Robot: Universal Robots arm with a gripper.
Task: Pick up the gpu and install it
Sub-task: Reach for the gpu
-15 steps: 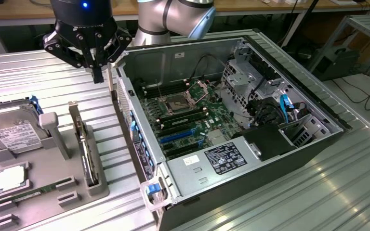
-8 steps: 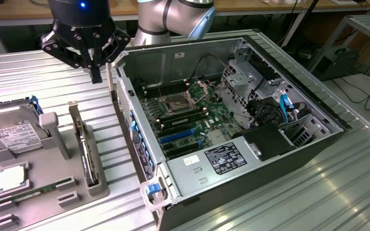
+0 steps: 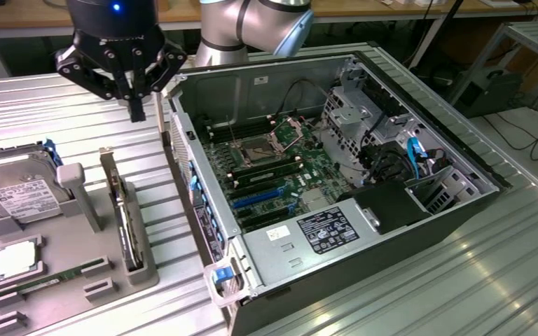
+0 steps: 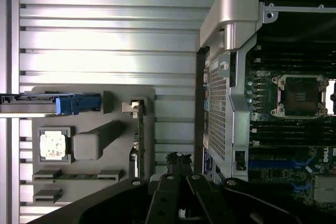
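Case [image 3: 222, 98] on its side, panel off, motherboard [image 3: 279, 175] facing up, probably for reaching the slots from above. Grey tray [image 3: 78, 245] just beside it at the exterior view's left. Gripper [image 3: 137, 112] high over bare table between tray and case, fingers pressed fully together, nothing held. Gpu [image 3: 124, 210] untouched, upright on edge in a tray slot, seemingly to offer its top edge for a pinch.

gpu [image 3: 120, 206] — upright on edge, grey holder [image 3: 92, 245]
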